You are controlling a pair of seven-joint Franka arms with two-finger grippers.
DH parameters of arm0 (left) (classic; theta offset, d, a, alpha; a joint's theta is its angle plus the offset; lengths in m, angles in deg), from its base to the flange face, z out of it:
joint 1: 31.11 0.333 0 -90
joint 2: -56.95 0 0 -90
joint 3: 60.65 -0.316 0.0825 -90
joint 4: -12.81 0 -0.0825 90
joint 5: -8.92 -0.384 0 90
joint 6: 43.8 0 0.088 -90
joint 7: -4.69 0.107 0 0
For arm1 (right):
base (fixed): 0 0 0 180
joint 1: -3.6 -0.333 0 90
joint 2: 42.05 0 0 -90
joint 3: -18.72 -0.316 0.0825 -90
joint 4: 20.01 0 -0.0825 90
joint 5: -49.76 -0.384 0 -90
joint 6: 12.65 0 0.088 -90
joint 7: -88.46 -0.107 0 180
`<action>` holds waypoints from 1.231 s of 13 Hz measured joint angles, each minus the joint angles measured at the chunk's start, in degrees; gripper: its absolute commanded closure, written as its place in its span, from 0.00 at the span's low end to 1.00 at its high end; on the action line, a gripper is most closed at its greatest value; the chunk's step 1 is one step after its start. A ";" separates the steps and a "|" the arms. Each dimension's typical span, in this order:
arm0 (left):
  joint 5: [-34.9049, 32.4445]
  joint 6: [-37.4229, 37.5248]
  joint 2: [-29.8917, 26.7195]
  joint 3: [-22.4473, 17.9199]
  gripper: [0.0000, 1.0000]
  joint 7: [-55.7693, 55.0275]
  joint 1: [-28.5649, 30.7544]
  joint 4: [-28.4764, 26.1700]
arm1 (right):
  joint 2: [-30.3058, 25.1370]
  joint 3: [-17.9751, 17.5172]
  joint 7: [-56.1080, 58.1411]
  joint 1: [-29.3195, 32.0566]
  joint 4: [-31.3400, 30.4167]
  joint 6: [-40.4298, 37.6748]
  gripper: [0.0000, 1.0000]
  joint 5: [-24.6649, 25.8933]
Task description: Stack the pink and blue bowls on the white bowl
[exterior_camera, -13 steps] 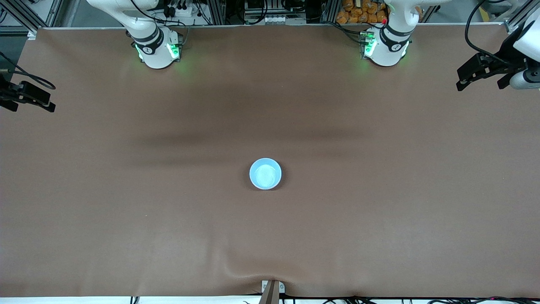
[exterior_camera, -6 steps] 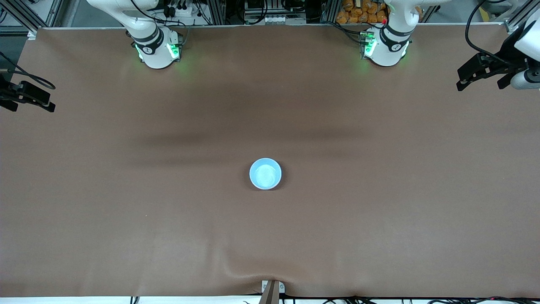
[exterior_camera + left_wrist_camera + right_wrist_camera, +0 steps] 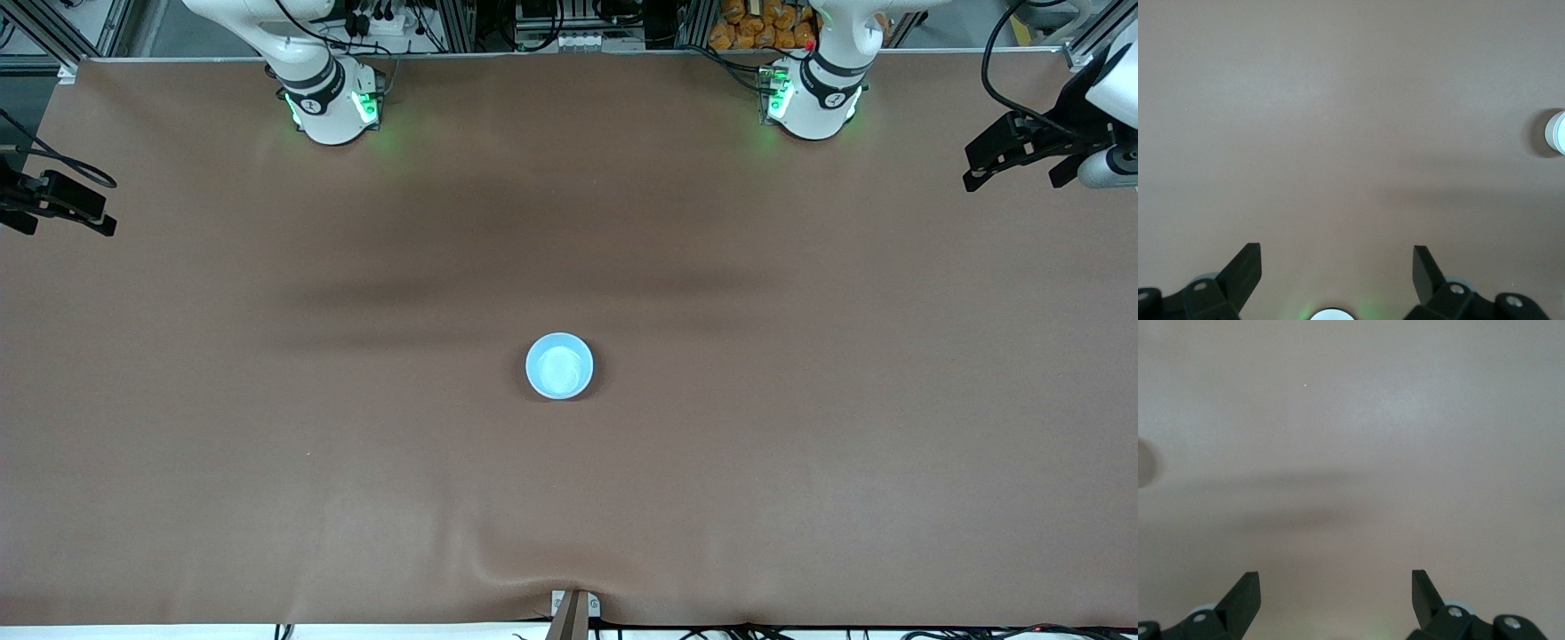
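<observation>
A light blue bowl [image 3: 559, 365] sits upright near the middle of the brown table. It also shows at the edge of the left wrist view [image 3: 1557, 132]. No pink bowl shows in any view, but a white bowl shows under the light blue one in the left wrist view. My left gripper [image 3: 978, 167] hangs open and empty above the left arm's end of the table, well away from the bowl; its own view [image 3: 1336, 252] shows bare table between the fingers. My right gripper [image 3: 67, 212] hangs open and empty over the right arm's end of the table; its own view [image 3: 1336, 577] shows only bare table.
The brown table cover [image 3: 267, 444] has a raised wrinkle near the front edge by a small bracket [image 3: 573, 609]. The two arm bases [image 3: 331, 107] [image 3: 813, 102] stand along the table's back edge.
</observation>
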 measured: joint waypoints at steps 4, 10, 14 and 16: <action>0.00 0.00 0.00 -0.24 0.00 0.00 0.13 0.00 | 0.00 0.00 0.00 0.00 0.00 0.00 0.00 0.00; 0.00 0.00 0.00 -0.41 0.00 0.03 0.28 0.00 | 0.00 0.00 0.00 0.00 0.00 0.00 0.00 0.00; 0.00 0.00 0.00 -0.42 0.00 0.03 0.29 0.00 | 0.00 0.00 0.00 0.00 0.00 0.00 0.00 0.00; 0.00 0.00 0.00 -0.49 0.00 0.04 0.73 0.00 | 0.00 0.00 0.00 0.00 0.00 0.00 0.00 0.00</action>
